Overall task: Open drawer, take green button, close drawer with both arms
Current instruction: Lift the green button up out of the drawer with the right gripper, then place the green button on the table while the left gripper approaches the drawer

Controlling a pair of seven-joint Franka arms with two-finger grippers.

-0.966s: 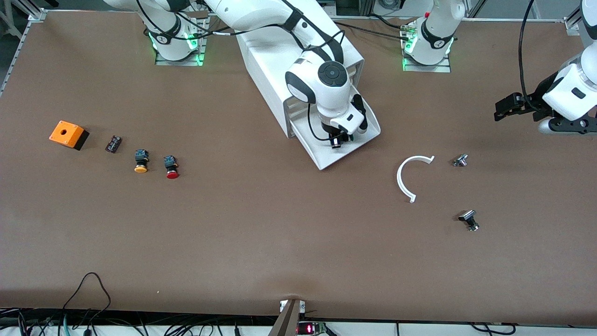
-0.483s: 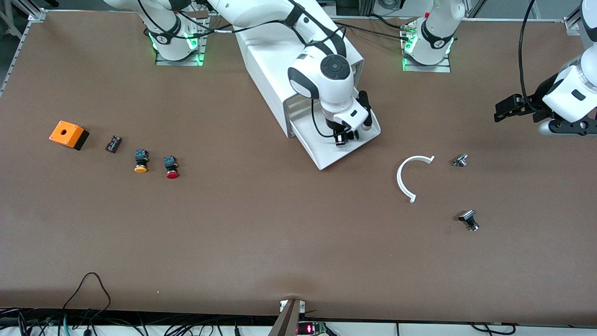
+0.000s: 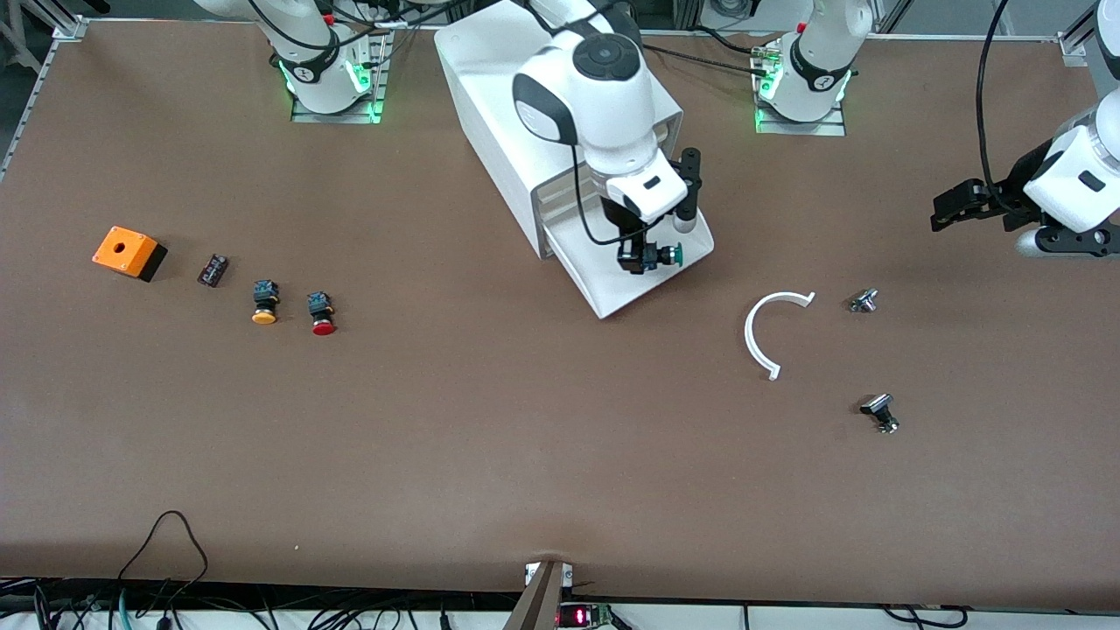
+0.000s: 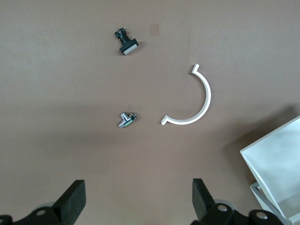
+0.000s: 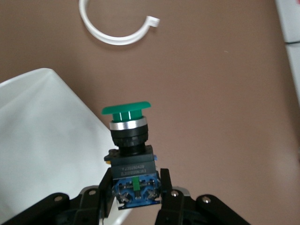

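Note:
The bottom drawer [image 3: 612, 289] of the white cabinet [image 3: 490, 96] is pulled out, a shallow white tray. My right gripper [image 3: 641, 260] hangs over the drawer's open end, shut on the green-capped button [image 3: 658, 255]. In the right wrist view the button [image 5: 127, 140] sits between the fingers by its blue and black body, with the green cap pointing away from the wrist; the drawer's white floor [image 5: 42, 140] lies beneath it. My left gripper [image 3: 949, 206] is open and empty, up over the table at the left arm's end. In the left wrist view its fingers [image 4: 75, 199] stand wide apart.
A white C-shaped ring [image 3: 770, 328] lies beside the drawer toward the left arm's end, with two small metal parts [image 3: 864, 301] [image 3: 880, 411] near it. Toward the right arm's end lie a red-capped button [image 3: 321, 313], a yellow-capped button [image 3: 264, 302], a small black part [image 3: 213, 269] and an orange box [image 3: 128, 252].
My right gripper has risen from the drawer floor with the green button in its fingers and turned slightly. The left gripper has barely moved.

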